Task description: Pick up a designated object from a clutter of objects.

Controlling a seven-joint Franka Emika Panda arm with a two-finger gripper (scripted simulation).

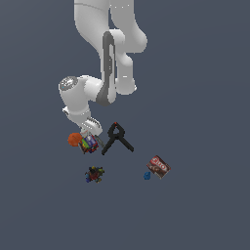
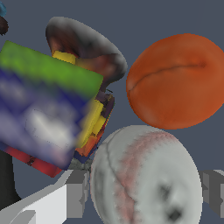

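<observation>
I was at the grasp itself: my jaws (image 2: 142,197) straddled the white stitched ball (image 2: 144,179), one grey fingertip (image 2: 76,194) hard against one side and the other fingertip (image 2: 214,188) just beside the opposite flank. Whether they had already pinched it or were a touch apart, I could not tell.

The ball lay low among the clutter, right by the orange ball (image 2: 177,81) and the rainbow-coloured cube (image 2: 48,105); in the exterior view my hand hid it, with only those two neighbours showing below the wrist.

As I judged it, the next move called for a firm squeeze and a straight lift, without dragging the cube along.

The ball was off-white, round, faintly scuffed, with thin red stitching curving across it.
</observation>
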